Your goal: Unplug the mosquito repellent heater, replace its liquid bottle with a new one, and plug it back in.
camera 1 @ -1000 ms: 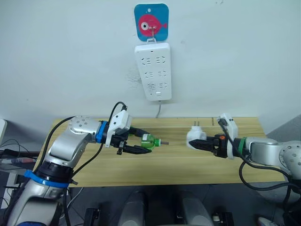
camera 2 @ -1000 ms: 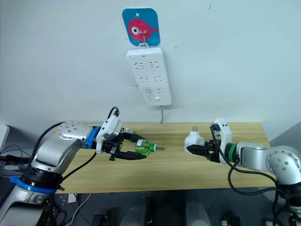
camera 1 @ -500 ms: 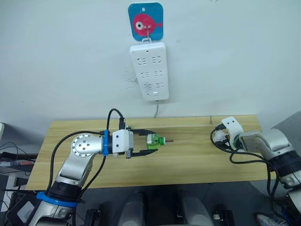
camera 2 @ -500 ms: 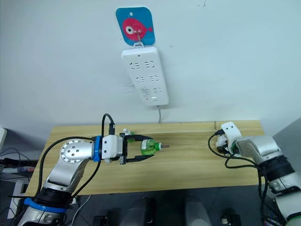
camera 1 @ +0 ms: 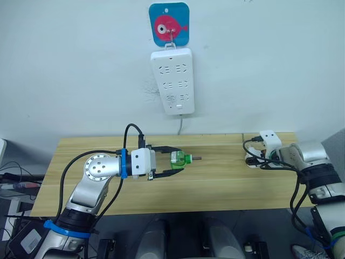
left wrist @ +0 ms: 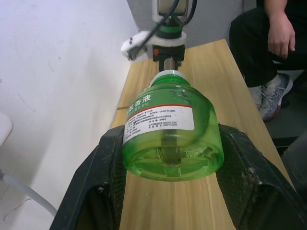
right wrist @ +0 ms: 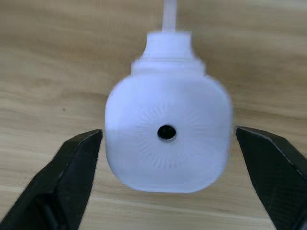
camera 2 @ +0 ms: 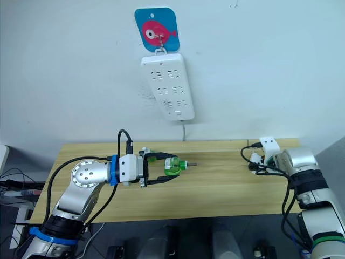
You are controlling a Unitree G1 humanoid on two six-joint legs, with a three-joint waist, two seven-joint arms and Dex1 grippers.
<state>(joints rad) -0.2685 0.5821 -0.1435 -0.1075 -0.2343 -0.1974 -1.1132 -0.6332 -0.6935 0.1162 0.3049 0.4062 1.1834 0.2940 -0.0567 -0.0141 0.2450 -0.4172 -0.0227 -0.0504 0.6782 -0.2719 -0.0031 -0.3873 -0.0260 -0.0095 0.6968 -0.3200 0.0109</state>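
A green liquid bottle (left wrist: 168, 124) with a white label and neck is held level above the middle of the table, with my left gripper (camera 1: 179, 161) shut on its sides. Its neck points toward my right arm. At the table's right end the white mosquito repellent heater (right wrist: 168, 158) lies on the wood, its round hole facing my right wrist camera. My right gripper (right wrist: 168, 134) stands open around it, one black finger on each side with a gap between finger and heater.
A long white power strip (camera 1: 172, 81) hangs on the wall under a blue fish plaque (camera 1: 168, 24), its cable dropping behind the wooden table (camera 1: 215, 189). In the left wrist view, a seated person (left wrist: 268, 38) is beyond the table's right end.
My right arm has swung to the table's right end, and the heater, held above the table a second ago, now lies on the wood between open fingers. The left gripper still holds the bottle.
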